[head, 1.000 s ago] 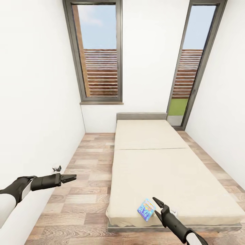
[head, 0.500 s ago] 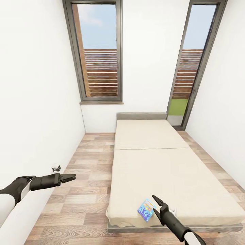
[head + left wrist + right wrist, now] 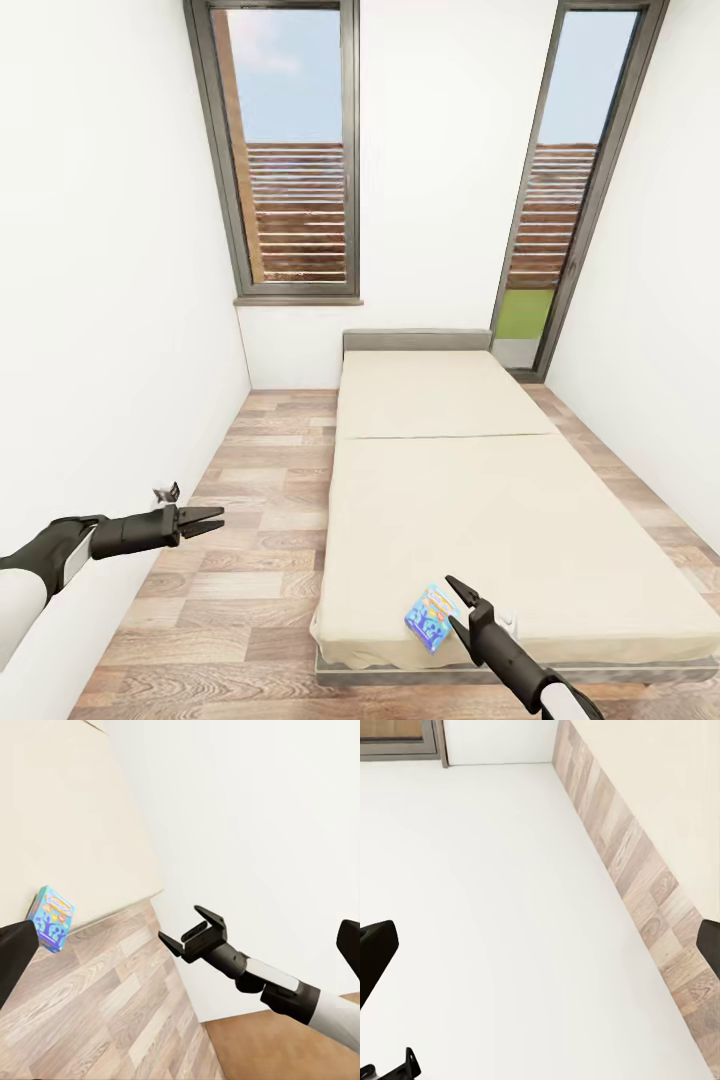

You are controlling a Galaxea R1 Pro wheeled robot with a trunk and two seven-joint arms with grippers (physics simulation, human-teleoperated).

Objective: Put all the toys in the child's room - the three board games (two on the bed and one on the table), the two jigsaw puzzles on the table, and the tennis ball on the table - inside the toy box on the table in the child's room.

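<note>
A small blue board game stands tilted at the near edge of the beige bed. It also shows in the left wrist view as a blue board game against the mattress side. My right gripper is open just to the right of the box, not touching it. The left wrist view shows the same right gripper with its fingers spread. My left gripper hovers open over the wood floor to the left of the bed, holding nothing. The table, toy box, jigsaw puzzles and tennis ball are out of view.
White walls close in on both sides. A wood-plank floor strip runs between the left wall and the bed. Two tall dark-framed windows stand at the far end. A small dark part of my left wrist shows in front of the left wall.
My right gripper has edged slightly left towards the blue board game. The left arm has barely shifted, and the box has stayed put.
</note>
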